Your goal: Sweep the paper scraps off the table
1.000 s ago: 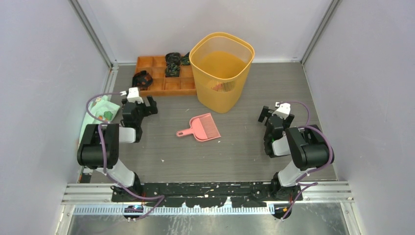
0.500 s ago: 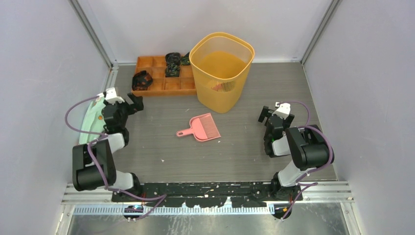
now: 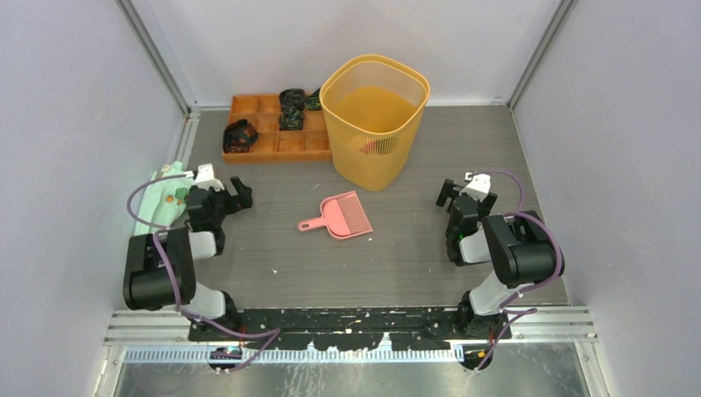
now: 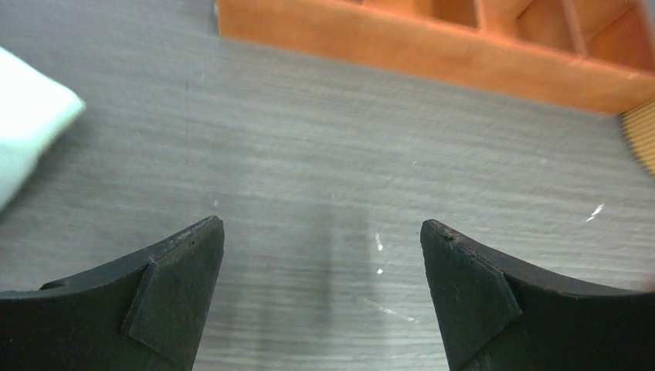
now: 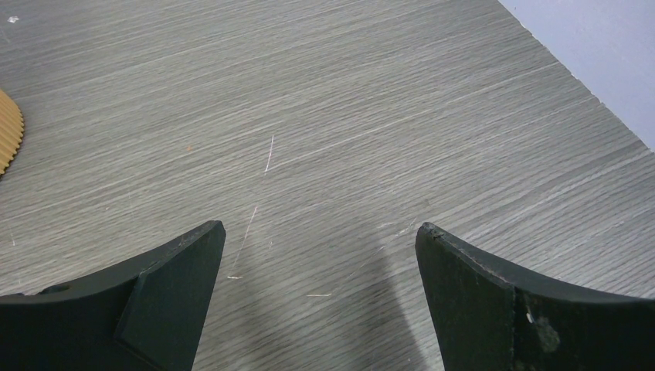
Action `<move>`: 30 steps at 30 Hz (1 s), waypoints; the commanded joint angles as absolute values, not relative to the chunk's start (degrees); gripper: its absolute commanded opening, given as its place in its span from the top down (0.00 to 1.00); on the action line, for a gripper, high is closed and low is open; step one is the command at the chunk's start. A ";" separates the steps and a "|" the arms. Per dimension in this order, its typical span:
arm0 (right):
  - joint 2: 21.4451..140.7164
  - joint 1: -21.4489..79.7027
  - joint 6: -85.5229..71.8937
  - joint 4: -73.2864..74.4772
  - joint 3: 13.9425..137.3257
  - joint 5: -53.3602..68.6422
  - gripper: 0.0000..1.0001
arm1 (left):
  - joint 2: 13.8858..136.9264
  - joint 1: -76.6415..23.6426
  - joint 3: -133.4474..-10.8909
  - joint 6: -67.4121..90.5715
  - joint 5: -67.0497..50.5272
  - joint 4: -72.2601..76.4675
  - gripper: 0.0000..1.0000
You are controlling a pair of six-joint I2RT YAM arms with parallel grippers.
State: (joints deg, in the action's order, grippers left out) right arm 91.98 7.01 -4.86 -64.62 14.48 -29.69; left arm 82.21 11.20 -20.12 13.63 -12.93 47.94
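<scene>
The dark grey wood-grain table (image 3: pixel 413 256) shows only a few tiny white paper scraps: one by the pink dustpan (image 3: pixel 369 240), one nearer the front (image 3: pixel 275 270), and white flecks in the left wrist view (image 4: pixel 595 212). No coloured scraps show on the boards. My left gripper (image 3: pixel 238 197) (image 4: pixel 320 224) is open and empty, low over bare table at the left. My right gripper (image 3: pixel 447 197) (image 5: pixel 320 226) is open and empty over bare table at the right.
A pink dustpan (image 3: pixel 340 217) lies mid-table. A yellow bin (image 3: pixel 376 116) stands behind it, with something red inside. An orange compartmented tray (image 3: pixel 273 124) (image 4: pixel 432 46) holds black-and-green bands at the back left. A mint-green cloth (image 3: pixel 161 198) (image 4: pixel 23 131) lies at the left edge.
My left arm folded back and swung left, then its gripper came slightly nearer and right. The right arm, dustpan and bin have not moved.
</scene>
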 commanded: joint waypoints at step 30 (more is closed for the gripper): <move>90.69 6.56 -5.41 -65.61 16.13 -30.04 0.00 | 88.72 -3.43 -20.64 2.73 9.49 54.67 0.00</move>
